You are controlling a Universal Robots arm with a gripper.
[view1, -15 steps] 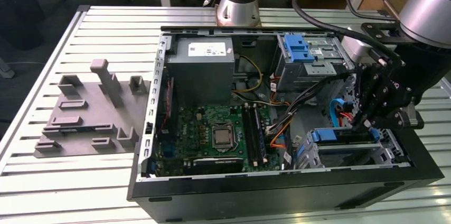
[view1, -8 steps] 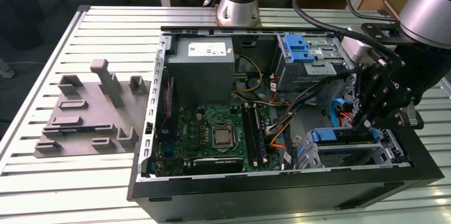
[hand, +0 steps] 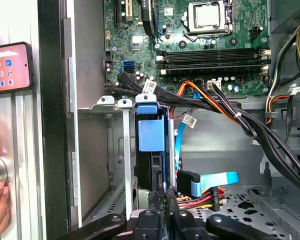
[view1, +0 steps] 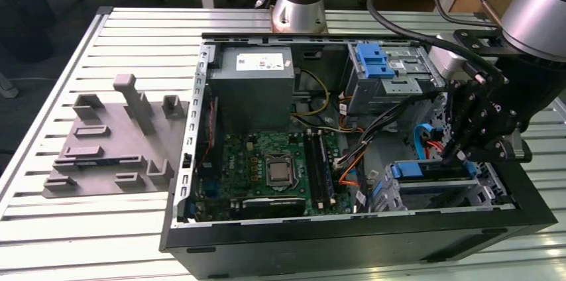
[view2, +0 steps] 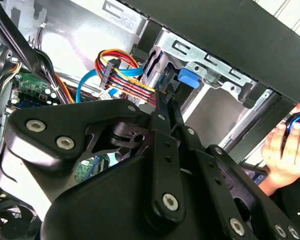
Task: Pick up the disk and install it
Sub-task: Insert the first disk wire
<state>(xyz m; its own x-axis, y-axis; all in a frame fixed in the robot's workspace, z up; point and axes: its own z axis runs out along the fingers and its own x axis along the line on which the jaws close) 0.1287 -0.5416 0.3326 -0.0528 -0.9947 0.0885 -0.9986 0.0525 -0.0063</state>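
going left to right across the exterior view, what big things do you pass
grey fixture plate → grey power supply box → motherboard → silver drive cage with blue latch → end effector, over the disk in its bay.

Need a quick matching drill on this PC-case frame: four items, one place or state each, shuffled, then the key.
Items:
1. disk
2. claw
3. grey fixture plate
4. power supply box

Places or states:
A. lies on the slatted table outside the case, on the exterior view's left
B. sits in the lower bay with its blue bracket showing
C. sits inside the case at the far corner, white sticker up
D. reaches down into the case at the lower bay

Pairs: 1-B, 2-D, 3-A, 4-C
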